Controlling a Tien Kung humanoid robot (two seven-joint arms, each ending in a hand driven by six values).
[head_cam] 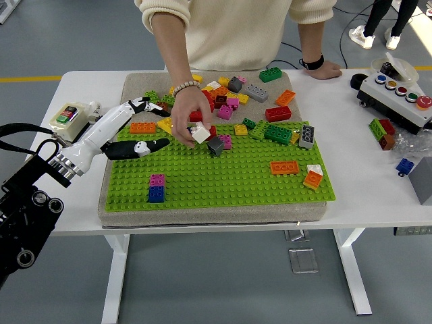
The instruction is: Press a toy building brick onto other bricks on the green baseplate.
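The green baseplate (223,182) lies on a grey mat. My left hand (159,125) hovers over its far left part, fingers spread and holding nothing, with an orange brick (142,127) beneath it. To its right, a person's hand (189,118) grips a white brick (200,133) just above the plate. A dark grey brick (215,145) sits next to that brick. A pink brick stacked on a blue one (156,189) stands near the front left. An orange brick (284,167) and an orange-and-white pair (313,177) are on the right.
Several loose bricks (226,91) are piled on the mat behind the plate. A button box (395,91) and a few bricks (383,130) lie at the right, and a small switch box (69,113) at the left. The person's other hand (322,67) rests on the far edge.
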